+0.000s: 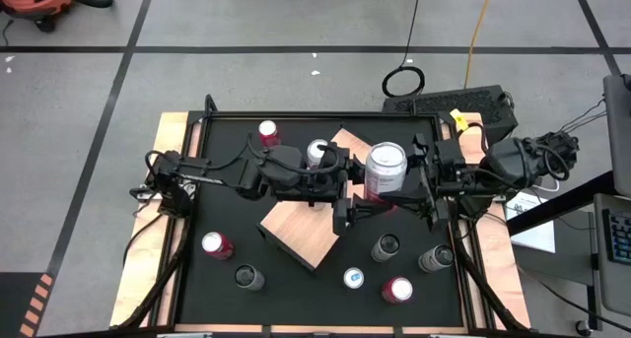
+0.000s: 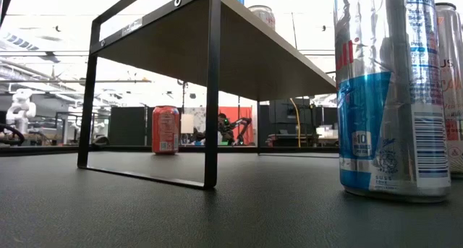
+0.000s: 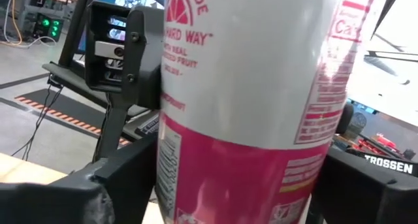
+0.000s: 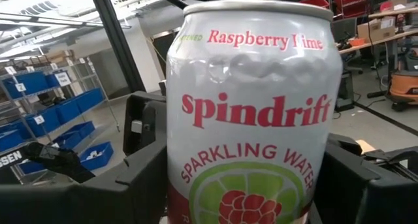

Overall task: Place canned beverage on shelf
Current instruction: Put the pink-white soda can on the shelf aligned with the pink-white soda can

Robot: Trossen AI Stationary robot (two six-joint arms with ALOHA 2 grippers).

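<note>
Standing between both hands' closed fingers, white-and-pink Spindrift can point(image 1: 386, 168) above tan wooden shelf point(image 1: 301, 230).

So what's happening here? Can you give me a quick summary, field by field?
Can: white and pink Spindrift can, upright, by the shelf's edge
Right gripper: shut on the can
Left gripper: at the can's opposite side
Shelf: tan board on a black frame
Table: several other cans standing around the shelf, one a red can
</note>
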